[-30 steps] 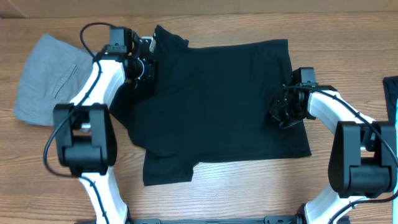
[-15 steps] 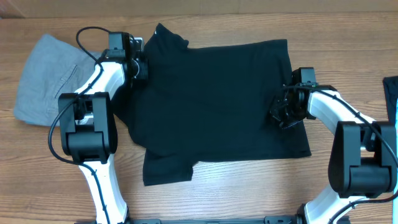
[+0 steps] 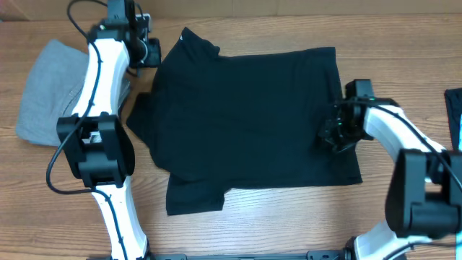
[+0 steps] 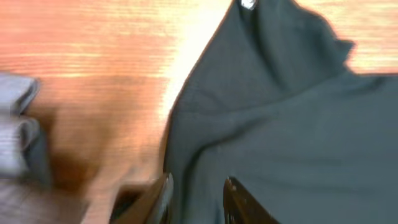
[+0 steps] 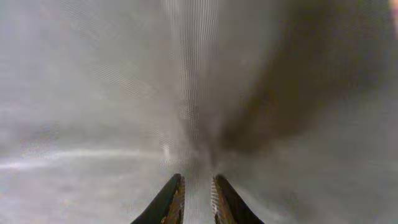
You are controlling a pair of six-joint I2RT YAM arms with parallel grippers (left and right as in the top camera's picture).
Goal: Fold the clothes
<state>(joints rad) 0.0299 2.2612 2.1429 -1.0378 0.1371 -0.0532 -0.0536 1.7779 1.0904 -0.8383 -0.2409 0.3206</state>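
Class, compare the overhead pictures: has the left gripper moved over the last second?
Yes. The left gripper has moved off the black T-shirt towards the far edge of the table, now level with the top of the grey trousers.

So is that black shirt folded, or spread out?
Spread out. The black shirt lies flat on the table, its whole body showing and one sleeve sticking out at the lower left; no fold across the body shows.

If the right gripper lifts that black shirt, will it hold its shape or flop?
Probably floppy: the black shirt lies flat, even at the right gripper. Lifted there, it would likely drape and drag across the table. It looks thin, so probably light.
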